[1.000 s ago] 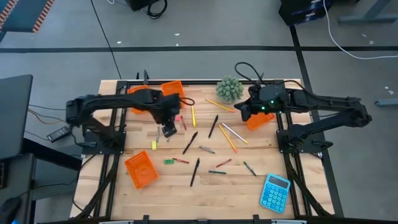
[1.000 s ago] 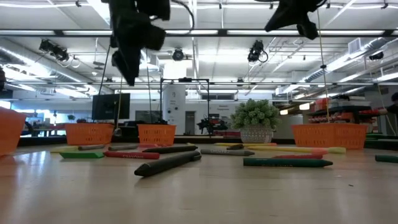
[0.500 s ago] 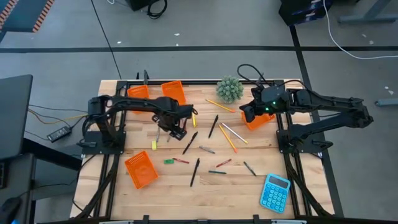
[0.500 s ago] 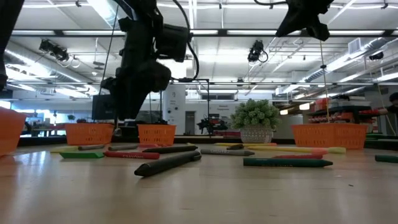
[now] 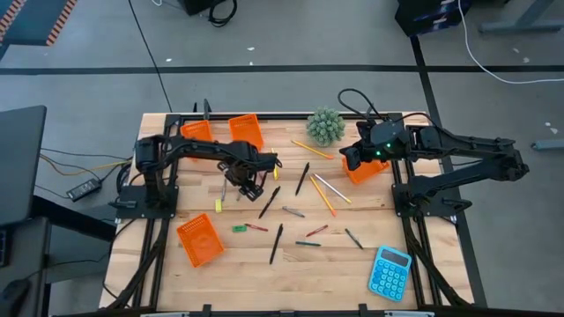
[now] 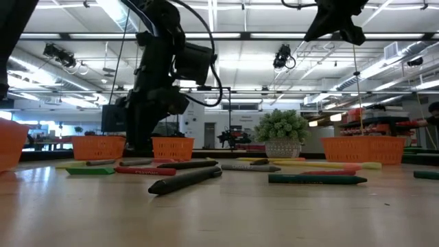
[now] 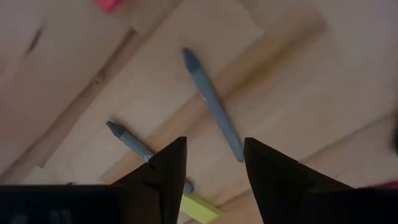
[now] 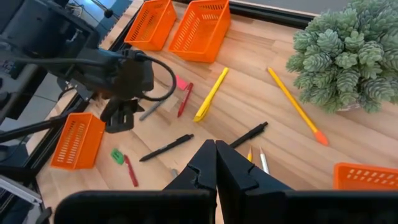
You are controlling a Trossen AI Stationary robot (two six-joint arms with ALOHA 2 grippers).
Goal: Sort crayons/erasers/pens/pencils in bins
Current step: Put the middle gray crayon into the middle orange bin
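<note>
Pens, pencils, crayons and erasers lie scattered flat on the wooden table (image 5: 211,273). My left gripper (image 5: 247,181) points straight down, low over the table's left middle. It is open (image 7: 214,163). The near end of one grey crayon (image 7: 214,109) lies between its fingertips, and I see no touch. A second grey crayon (image 7: 127,140) runs under one finger, beside a yellow eraser (image 7: 202,208). My right gripper (image 5: 348,163) (image 8: 215,152) is shut, holds nothing, and is raised by the right orange bin (image 5: 368,170).
Two orange bins (image 5: 196,132) (image 5: 246,130) stand at the far left and one (image 5: 199,240) at the near left. A potted plant (image 5: 325,126) stands at the far edge and a blue calculator (image 5: 389,271) at the near right. Black pens (image 5: 270,201) (image 5: 277,242) and yellow pencils (image 5: 322,195) lie mid-table.
My left gripper has sunk from well above the table to just over it, shifted a little toward the right edge, and rolled about its own axis. My right arm has kept still. Nothing on the table has moved.
</note>
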